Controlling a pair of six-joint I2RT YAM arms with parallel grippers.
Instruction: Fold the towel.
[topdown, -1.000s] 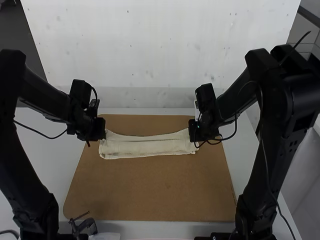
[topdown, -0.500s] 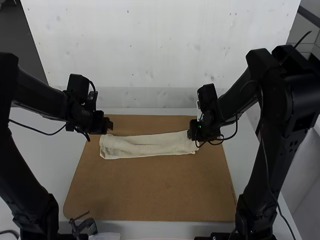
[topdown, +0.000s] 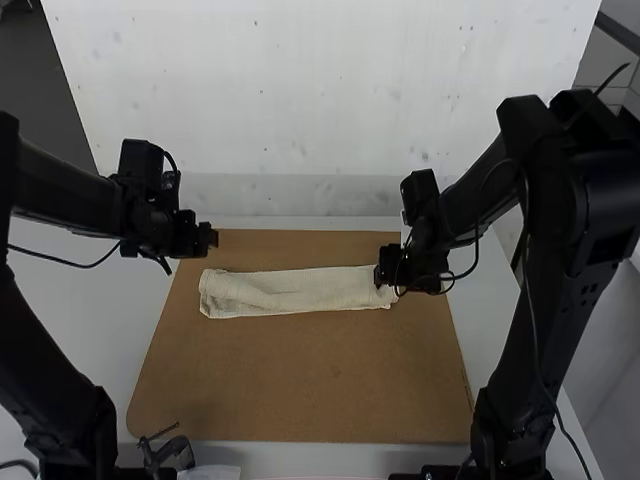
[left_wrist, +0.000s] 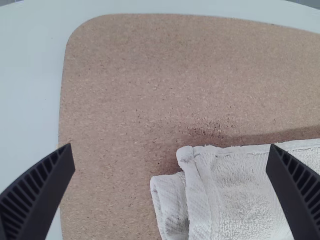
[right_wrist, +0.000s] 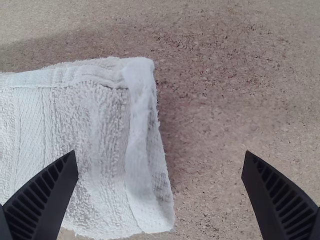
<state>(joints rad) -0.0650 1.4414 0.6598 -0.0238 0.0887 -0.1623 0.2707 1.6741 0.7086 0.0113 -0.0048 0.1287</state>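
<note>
Across the far half of the brown board (topdown: 300, 380), the towel (topdown: 295, 292) is lying in a long, narrow strip, folded over on itself, with layers peeking out unevenly at its left end. It's probably running side to side so each arm is getting an end to work with. The left gripper (left_wrist: 170, 150) is hanging off that left end with its fingers spread wide, pinching nothing. The right gripper (right_wrist: 160, 156) is hovering around the other end, also wide and empty — I'm guessing it's clear of the cloth, but the dark arm is hiding the contact point up high. Looks to me like the lengthwise fold is basically holding by itself, which is why nobody's needing to clamp it. If anyone's wanting it smaller, an end-to-end fold is making sense next — just watch for that loose lower layer slipping out.
</note>
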